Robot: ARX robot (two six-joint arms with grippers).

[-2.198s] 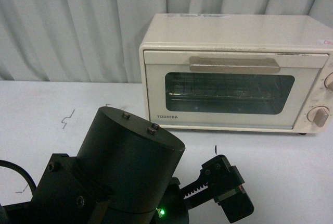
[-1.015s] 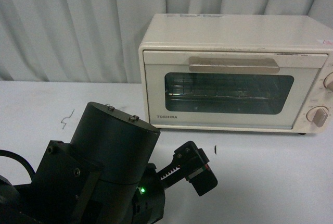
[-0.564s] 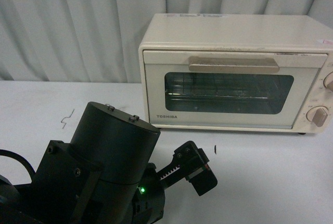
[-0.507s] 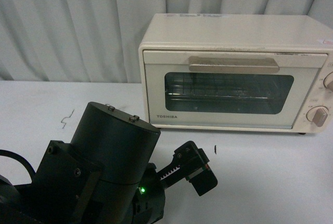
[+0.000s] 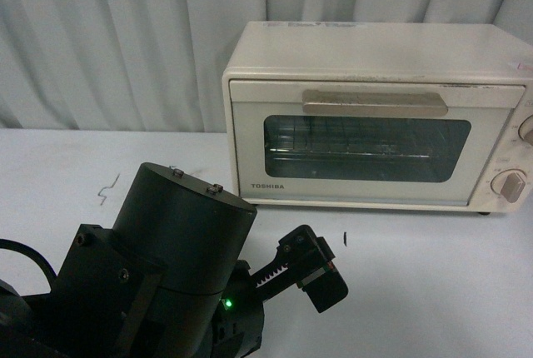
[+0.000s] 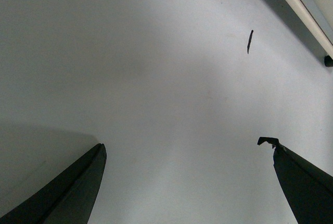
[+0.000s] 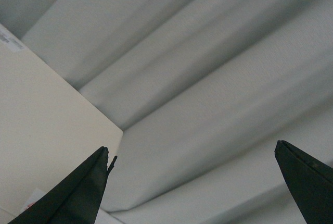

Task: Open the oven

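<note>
Compared with two seconds ago, your left hand (image 6: 183, 145) is further left and a little further back over the white tabletop (image 5: 433, 275). During the last second it hardly moves. Its two fingers are spread wide and hold nothing. The cream-white boxy toaster oven (image 5: 375, 58) stands at the far right of the tabletop, and its glass door is closed as before, so I judge the opening is not begun. The hand is still away from the beige bar handle (image 5: 375, 102). Your right hand (image 7: 192, 148) is spread too, empty, up beside the oven's top, before the grey curtain (image 5: 108, 42). I count one oven, one handle, one wire rack (image 5: 358, 151), two round knobs (image 5: 510, 185), two hands.
</note>
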